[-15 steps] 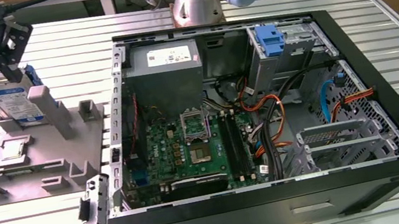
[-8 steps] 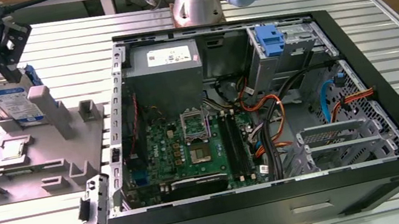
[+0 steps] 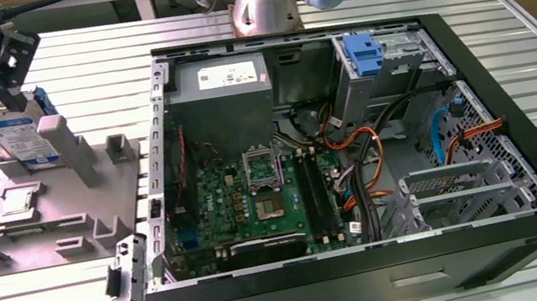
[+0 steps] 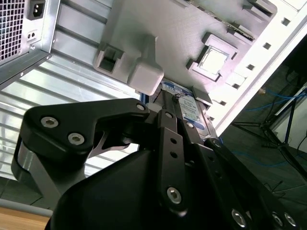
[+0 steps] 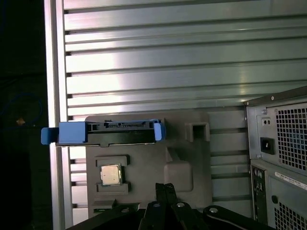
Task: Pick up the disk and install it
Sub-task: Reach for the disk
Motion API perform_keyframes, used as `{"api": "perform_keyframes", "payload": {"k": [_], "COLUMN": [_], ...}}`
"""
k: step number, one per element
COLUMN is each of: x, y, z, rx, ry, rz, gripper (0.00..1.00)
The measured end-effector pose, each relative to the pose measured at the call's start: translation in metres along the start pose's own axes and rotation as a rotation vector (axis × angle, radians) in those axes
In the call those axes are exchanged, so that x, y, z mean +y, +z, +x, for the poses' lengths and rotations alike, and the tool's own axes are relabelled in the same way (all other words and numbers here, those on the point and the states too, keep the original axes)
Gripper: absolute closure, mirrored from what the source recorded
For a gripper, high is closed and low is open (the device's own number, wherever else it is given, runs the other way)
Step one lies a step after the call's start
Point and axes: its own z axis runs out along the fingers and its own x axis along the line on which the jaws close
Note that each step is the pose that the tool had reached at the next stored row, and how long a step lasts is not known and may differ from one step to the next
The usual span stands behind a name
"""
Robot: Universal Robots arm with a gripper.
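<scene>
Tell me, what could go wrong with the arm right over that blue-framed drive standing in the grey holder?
The end effector is at the top edge of the disk, which stands upright in the grey holder close beside a grey post; a slightly off approach might bump the post or tip the disk. Inside the open computer case, loose cables crowd the metal bays, so the disk could snag there.
</scene>
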Motion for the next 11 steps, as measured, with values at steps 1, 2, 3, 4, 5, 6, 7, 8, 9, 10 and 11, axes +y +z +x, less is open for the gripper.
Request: {"api": "perform_keyframes", "payload": {"k": [1, 2, 3, 4, 5, 6, 7, 8, 9, 10, 11], "x": [0.0002, 0.0007, 0.0014, 0.0021, 0.0026, 0.0031, 0.0036, 0.0042, 0.0049, 0.0054, 0.0056], "y": [0.0001, 0.0002, 0.0002, 0.0004, 0.0004, 0.0005, 0.0006, 0.0007, 0.0009, 0.0011, 0.0013], "z": [0.0009, 0.0019, 0.0028, 0.0038, 0.0051, 0.0062, 0.0075, 0.0084, 0.0091, 0.0099, 0.0108], "rx": [0.0000, 0.0000, 0.0001, 0.0000, 0.0002, 0.0001, 0.0002, 0.0001, 0.0000, 0.0001, 0.0001], "ry": [0.000, 0.000, 0.000, 0.000, 0.000, 0.000, 0.000, 0.000, 0.000, 0.000, 0.000], "rz": [0.0000, -0.0001, -0.0001, -0.0003, -0.0007, -0.0012, -0.0016, -0.0020, -0.0022, -0.0022, -0.0023], "gripper": [0.90, 0.90, 0.90, 0.90, 0.90, 0.90, 0.90, 0.90, 0.90, 0.90, 0.90]}}
